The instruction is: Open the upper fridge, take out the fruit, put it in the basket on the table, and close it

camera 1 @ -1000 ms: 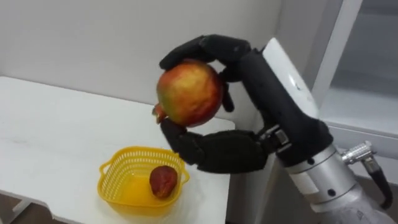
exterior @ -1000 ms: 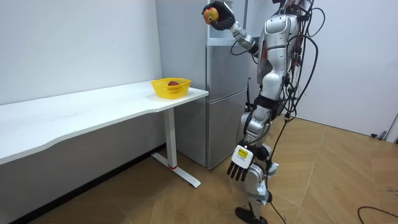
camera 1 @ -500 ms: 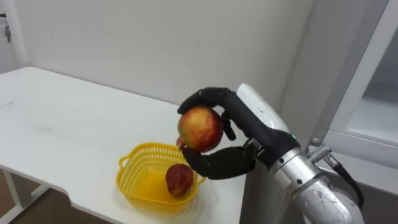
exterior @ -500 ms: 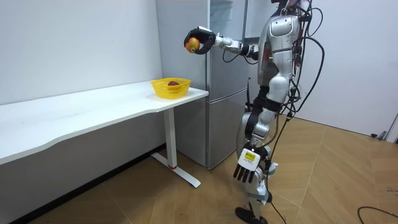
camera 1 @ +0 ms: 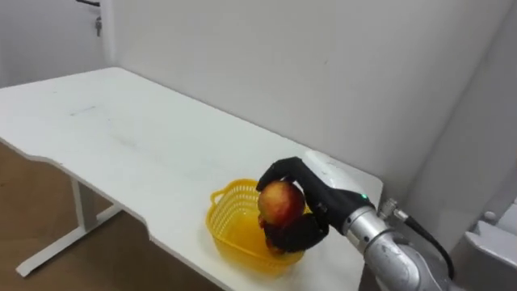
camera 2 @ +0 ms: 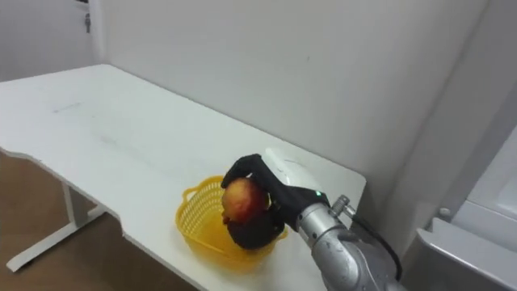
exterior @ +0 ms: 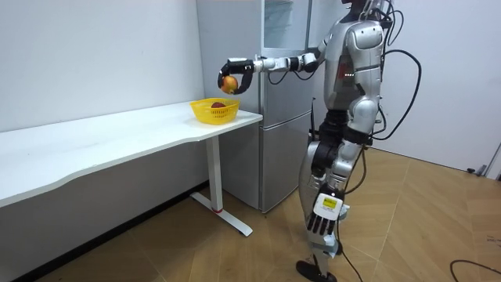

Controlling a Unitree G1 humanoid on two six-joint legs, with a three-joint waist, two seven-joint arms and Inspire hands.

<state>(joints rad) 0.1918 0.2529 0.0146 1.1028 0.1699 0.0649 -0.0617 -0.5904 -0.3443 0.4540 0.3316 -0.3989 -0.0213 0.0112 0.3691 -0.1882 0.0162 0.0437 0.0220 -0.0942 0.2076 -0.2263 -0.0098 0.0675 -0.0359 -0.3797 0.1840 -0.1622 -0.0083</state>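
Note:
A red and yellow pomegranate is held in my right hand, whose dark fingers and thumb curl round it. The hand hangs just over the yellow mesh basket near the right end of the white table. In the room view the pomegranate sits a little above the basket, at the end of my outstretched right arm. A dark red fruit lies inside the basket. My left hand hangs by my leg with its fingers straight.
The grey fridge stands just past the table's end, with me in front of it. A white wall runs behind the table. The table's long left part is bare, and its front edge curves inward.
My right hand has come down and to the left with the pomegranate, from up near the fridge to just above the basket. The head camera has turned toward the table.

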